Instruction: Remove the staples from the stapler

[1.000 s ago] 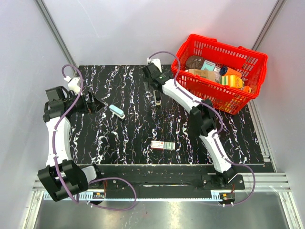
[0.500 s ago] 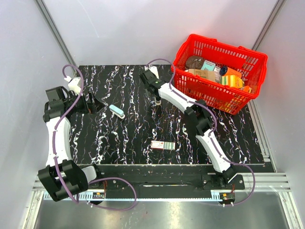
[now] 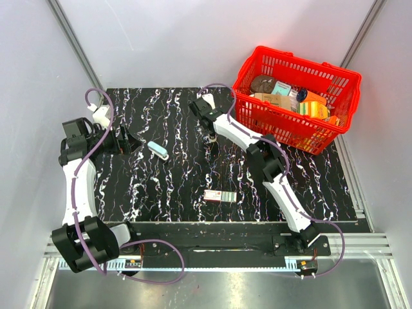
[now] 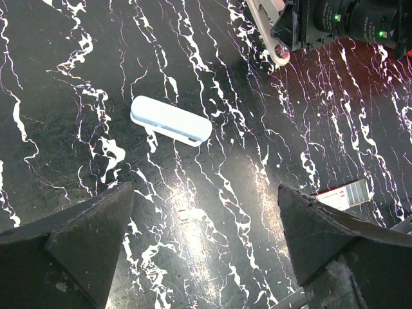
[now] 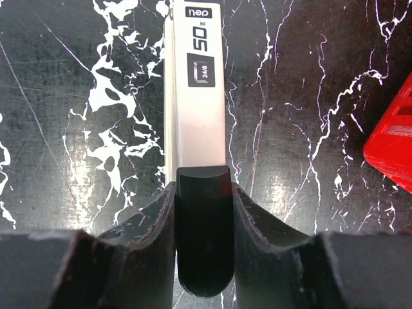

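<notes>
Nearest the bases a small red-and-white box (image 3: 219, 196) lies flat on the table (image 3: 161, 187). Beyond it, toward the left, we find a small pale-blue thing, lying flat and slantwise on the bare top, touching nothing. The left gripper (image 4: 205, 193) hangs just to the left of it, spread wide and empty, well clear of the shell. We judge the pale-blue thing light and stiff. Its smooth, rounded plastic looks likely to slide or spin under a one-sided push, and its low profile leaves little to catch. We would pinch it across the narrow width, on the two long sides near mid-length, with fingers square to its long axis. That leaves the ends free. Farther back, the right gripper (image 5: 203, 193) is clamped on the black end of the slim black-and-silver stapler. The red basket (image 3: 341, 80) sits farthest right.
</notes>
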